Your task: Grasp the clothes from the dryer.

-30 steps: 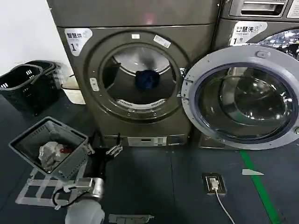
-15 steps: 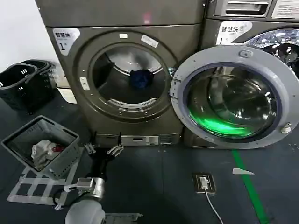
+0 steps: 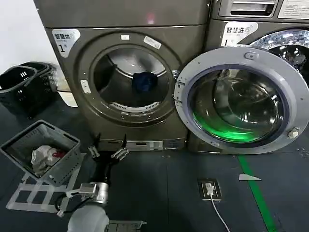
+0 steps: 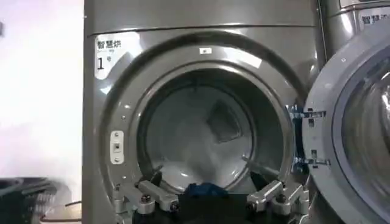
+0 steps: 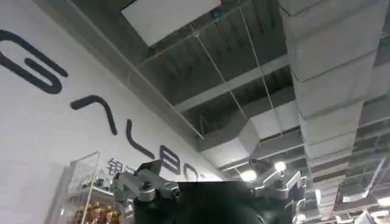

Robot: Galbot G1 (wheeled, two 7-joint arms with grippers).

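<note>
A grey basket (image 3: 67,159) stands tilted on the dark floor (image 3: 159,193), with pale and red cloths (image 3: 43,155) inside. Two black baskets (image 3: 21,89) stand by the white wall (image 3: 19,34). A green line (image 3: 256,193) crosses the floor.

dark floor (image 3: 159,193), green stripe (image 3: 253,193), white wall (image 3: 19,34).

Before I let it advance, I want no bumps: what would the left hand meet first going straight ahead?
Probably the clothes: the open left hand faces the dryer drum, though depth is unclear.
</note>
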